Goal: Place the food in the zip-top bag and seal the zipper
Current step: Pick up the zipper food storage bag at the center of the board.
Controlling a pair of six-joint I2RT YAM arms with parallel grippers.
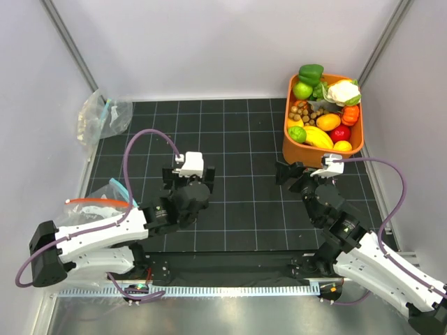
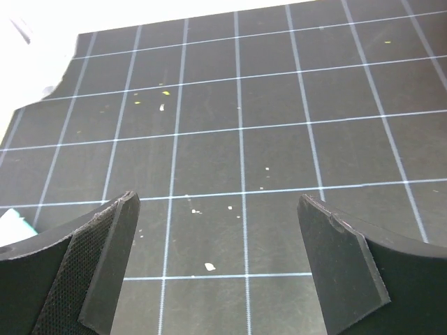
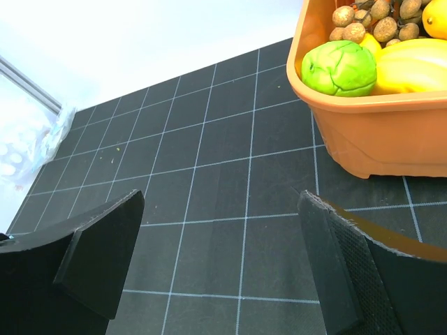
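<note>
Ahead and just right of the right gripper (image 3: 220,202), jaws spread and empty, the lime-green fruit (image 3: 339,68) sits in the orange bin (image 3: 363,139). The left gripper (image 2: 216,202) is likewise spread. The zip-top bag (image 1: 115,190) lies well to its left. The first pick is not yet begun; it calls for a reach over the bin's rim.

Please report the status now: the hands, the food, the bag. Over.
Left hand open, right hand open, both empty. Food in orange bin, far right. Zip-top bag at near left edge; red-strip bag close beside it.
</note>
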